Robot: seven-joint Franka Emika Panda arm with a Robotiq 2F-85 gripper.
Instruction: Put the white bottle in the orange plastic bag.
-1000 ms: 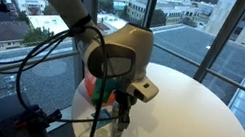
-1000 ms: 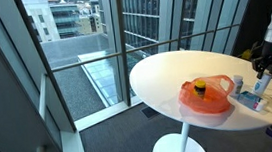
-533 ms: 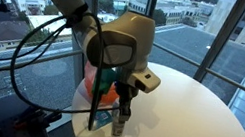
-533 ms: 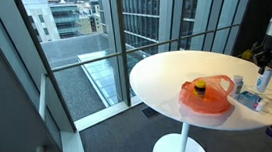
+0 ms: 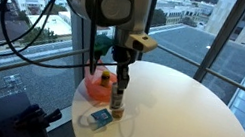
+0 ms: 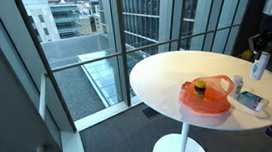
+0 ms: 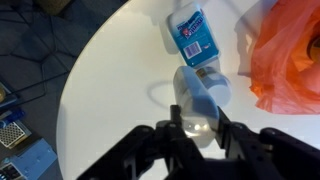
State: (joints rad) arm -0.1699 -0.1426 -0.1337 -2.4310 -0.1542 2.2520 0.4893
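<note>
White bottle (image 5: 117, 103) hangs upright, its long axis vertical, clenched near the top by the end effector (image 5: 119, 85) well above the worktop (image 5: 194, 122), while the orange plastic bag (image 5: 95, 87) sits just beside it toward the rim, so the coming carry looks short and sideways.

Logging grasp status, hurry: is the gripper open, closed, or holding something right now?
Gripper: closed, holding the white plastic bottle.
</note>
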